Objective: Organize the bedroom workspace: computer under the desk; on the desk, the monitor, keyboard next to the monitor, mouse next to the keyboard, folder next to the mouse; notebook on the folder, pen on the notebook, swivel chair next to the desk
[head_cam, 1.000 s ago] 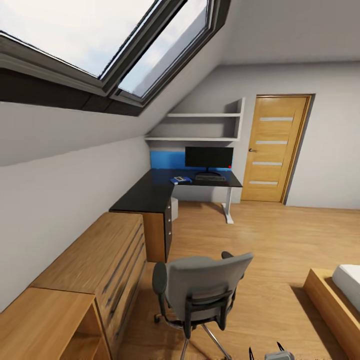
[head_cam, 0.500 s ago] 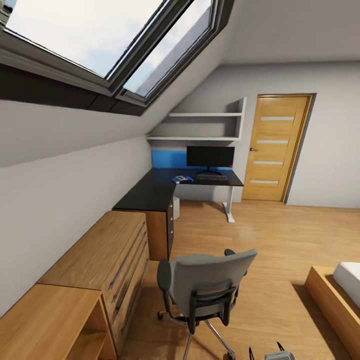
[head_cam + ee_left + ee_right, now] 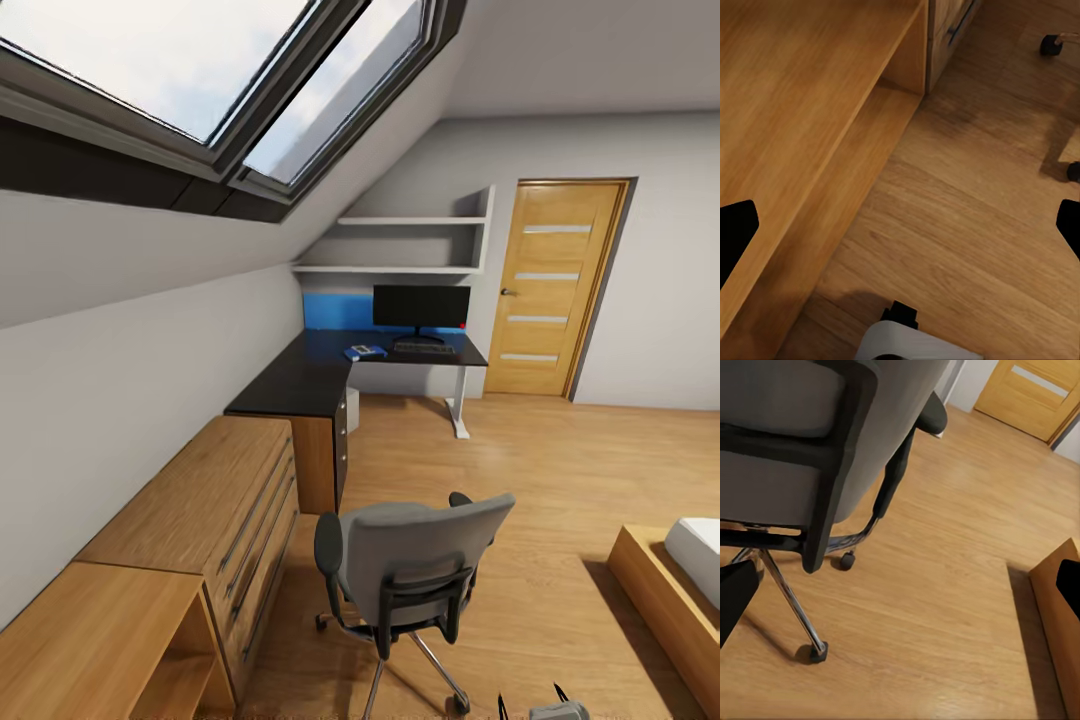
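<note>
The grey swivel chair [image 3: 415, 570] stands on the wood floor, its back toward me, well short of the black L-shaped desk [image 3: 295, 385]. On the desk's far wing stand the monitor [image 3: 421, 306] and, in front of it, the keyboard [image 3: 422, 348]. To their left lies the blue folder [image 3: 365, 352] with a small pale notebook on it. A pale grey corner of the computer [image 3: 351, 408] peeks out under the desk. Mouse and pen are too small to make out. My right gripper [image 3: 530, 703] [image 3: 900, 592] is open beside the chair back [image 3: 810, 435]. My left gripper [image 3: 900, 232] is open over the floor.
A long light wooden drawer cabinet [image 3: 200, 540] [image 3: 795, 112] runs along the left wall up to the desk's drawer unit [image 3: 338, 450]. A low bed [image 3: 670, 590] sits at the right, a wooden door [image 3: 555, 290] at the back. Chair casters [image 3: 1050, 43] stand near the cabinet.
The head view has shifted a little as the camera moved. The chair, the desk and the things on it keep their places. Both grippers are as before.
</note>
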Tool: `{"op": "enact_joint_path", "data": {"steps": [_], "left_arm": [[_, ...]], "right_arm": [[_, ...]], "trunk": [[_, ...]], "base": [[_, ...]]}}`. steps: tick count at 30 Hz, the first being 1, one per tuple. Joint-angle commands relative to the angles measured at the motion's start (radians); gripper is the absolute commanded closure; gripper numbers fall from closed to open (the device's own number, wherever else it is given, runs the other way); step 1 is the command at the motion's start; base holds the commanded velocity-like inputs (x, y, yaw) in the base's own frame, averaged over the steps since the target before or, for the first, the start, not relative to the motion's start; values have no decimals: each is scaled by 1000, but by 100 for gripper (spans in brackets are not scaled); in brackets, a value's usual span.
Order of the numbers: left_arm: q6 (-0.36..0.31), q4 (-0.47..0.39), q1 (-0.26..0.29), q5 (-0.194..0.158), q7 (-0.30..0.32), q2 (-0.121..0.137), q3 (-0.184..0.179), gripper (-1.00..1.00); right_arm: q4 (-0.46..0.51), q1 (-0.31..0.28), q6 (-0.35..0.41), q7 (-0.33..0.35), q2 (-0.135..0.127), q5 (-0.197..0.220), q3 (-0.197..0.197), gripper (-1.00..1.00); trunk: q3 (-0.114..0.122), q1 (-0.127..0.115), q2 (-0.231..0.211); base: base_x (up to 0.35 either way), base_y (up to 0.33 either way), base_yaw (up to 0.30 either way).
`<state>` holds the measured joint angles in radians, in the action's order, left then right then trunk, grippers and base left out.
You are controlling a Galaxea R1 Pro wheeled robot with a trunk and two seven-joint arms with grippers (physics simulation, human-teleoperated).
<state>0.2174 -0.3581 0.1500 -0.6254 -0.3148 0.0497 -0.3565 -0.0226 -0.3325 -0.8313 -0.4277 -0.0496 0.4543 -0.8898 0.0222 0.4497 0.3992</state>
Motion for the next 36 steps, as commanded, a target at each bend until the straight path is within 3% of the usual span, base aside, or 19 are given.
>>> {"op": "enact_joint_path", "data": {"steps": [1,15,31,36], "left_arm": [[3,0,0,-8,-6,1,-9,-100],[3,0,0,-8,-5,1,-9,-100],[5,-1,0,-7,-4,1,-9,-100],[5,-3,0,-7,-6,-13,-11,-100]], "right_arm": [[-2,0,-2,-5,1,3,-9,-100],[-2,0,-2,-5,1,3,-9,-100],[-2,0,-2,-5,0,3,-9,-100],[-2,0,-2,-5,0,3,-9,-100]], "trunk": [[-2,0,1],[-22,0,1],[-25,0,1],[-25,0,1]], "base": [[0,0,0],[0,0,-106],[0,0,-270],[0,0,-292]]}}
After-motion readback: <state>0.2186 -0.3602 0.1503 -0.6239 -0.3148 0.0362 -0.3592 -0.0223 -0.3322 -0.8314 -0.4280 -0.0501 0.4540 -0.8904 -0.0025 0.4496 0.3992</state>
